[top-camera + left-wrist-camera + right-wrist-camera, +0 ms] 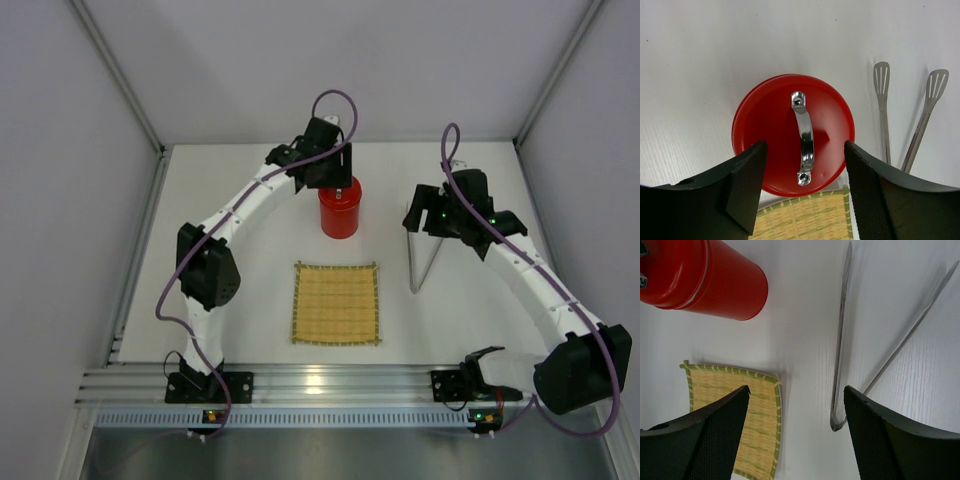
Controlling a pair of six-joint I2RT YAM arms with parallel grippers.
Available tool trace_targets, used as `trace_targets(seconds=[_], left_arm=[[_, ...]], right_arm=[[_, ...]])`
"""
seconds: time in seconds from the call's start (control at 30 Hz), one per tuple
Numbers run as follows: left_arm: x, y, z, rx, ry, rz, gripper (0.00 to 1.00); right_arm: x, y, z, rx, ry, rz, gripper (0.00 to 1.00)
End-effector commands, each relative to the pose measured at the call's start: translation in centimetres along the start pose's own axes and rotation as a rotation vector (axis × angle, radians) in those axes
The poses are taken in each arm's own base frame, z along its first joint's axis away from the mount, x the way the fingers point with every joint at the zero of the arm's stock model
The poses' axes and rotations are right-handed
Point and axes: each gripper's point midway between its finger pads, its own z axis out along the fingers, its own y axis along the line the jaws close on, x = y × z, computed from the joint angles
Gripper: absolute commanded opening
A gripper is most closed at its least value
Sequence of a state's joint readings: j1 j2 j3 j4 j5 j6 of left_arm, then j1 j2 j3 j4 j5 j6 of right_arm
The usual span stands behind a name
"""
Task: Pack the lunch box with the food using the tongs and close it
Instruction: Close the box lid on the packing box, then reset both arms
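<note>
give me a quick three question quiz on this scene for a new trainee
1. True or false: the round red lid sits on the red cylindrical lunch box.
2. The long silver metal tongs lie: A) on the white table, right of the yellow bamboo mat; B) on that mat; C) clamped in the right gripper.
3. Which gripper hangs above the lunch box with its jaws apart?

Key: 1 true. 2 A. 3 the left gripper.
</note>
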State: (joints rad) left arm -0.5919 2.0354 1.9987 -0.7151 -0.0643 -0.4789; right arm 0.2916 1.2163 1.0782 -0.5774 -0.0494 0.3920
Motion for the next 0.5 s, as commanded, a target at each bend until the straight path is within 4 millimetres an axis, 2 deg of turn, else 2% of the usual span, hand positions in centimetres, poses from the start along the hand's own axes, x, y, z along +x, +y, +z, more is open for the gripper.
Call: trace_targets(seconds=[0.0, 0.1, 0.2, 0.23, 0.3, 0.37, 0.4, 0.43, 0.47], left_arm=[[0.7, 1.6, -2.0, -0.069, 0.023, 0.019, 0.69], [-0.4, 1.4, -3.0, -0.063, -0.025, 0.019, 0.71], [-2.2, 1.2, -4.8, -0.067, -0.097, 0.019, 0.73], [-3.2, 1.3, -5.9, -0.075, -0.138, 0.015, 0.76], [-3.8, 1.4, -7.1, -0.080, -0.171, 0.022, 0.78], [-5.0, 1.8, -9.3, -0.093, -0.230, 0.023, 0.84], [-4.2, 2.5, -9.3, -0.111, -0.225, 0.027, 0.85], [-4.8, 2.6, -11.3, -0.100, -0.271, 0.021, 0.91], [-5.3, 2.7, -12.0, -0.095, -0.314, 0.020, 0.98]], right_arm=[[-1.7, -0.4, -1.5, 0.010, -0.055, -0.003, 0.75], [-1.8, -0.4, -1.6, 0.010, -0.058, -0.003, 0.75], [-2.0, -0.4, -1.8, 0.010, -0.067, -0.007, 0.75], [-2.2, -0.4, -2.0, 0.012, -0.072, -0.007, 0.75], [-2.4, -0.3, -2.2, 0.010, -0.081, -0.007, 0.76], [-2.7, -0.1, -2.7, 0.001, -0.096, -0.007, 0.76], [-2.8, 0.0, -2.9, -0.004, -0.099, -0.008, 0.76], [-3.0, 0.1, -3.4, -0.008, -0.114, -0.008, 0.76], [-3.1, 0.1, -3.7, -0.010, -0.123, -0.011, 0.77]])
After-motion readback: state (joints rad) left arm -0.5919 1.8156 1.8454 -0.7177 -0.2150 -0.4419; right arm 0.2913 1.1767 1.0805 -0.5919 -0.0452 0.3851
